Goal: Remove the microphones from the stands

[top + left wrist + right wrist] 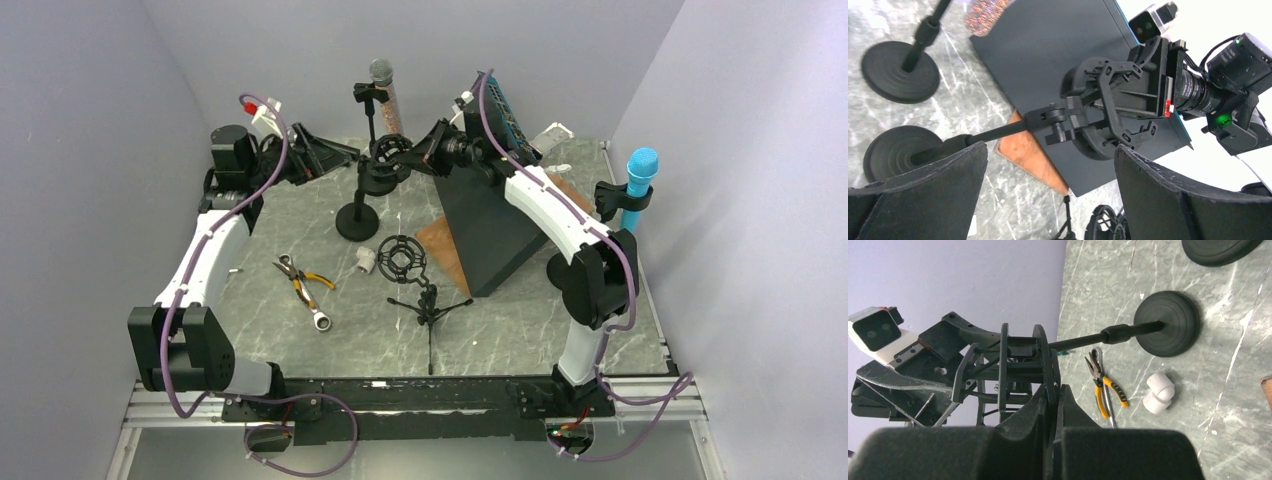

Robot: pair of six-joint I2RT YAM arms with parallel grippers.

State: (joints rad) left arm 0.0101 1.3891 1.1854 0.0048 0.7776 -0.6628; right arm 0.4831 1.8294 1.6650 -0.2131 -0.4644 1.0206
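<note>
The microphone (381,73), with a grey mesh head and a glittery body, sits upright in the clip of a black stand (372,125) at the back. Its glittery body shows at the top of the left wrist view (985,15). In front of it a second stand (357,222) carries an empty black shock mount (388,158). My right gripper (422,150) is shut on a ring of that shock mount (1045,357). My left gripper (335,155) is open and empty just left of the shock mount (1108,115), not touching it.
A blue microphone (640,178) stands in a clip at the right edge. A black wedge block (490,225) on a brown board is at centre right. On the table lie pliers (310,282), a wrench (318,318), a white fitting (365,259), and a spare shock mount (402,258) with a tripod (430,305).
</note>
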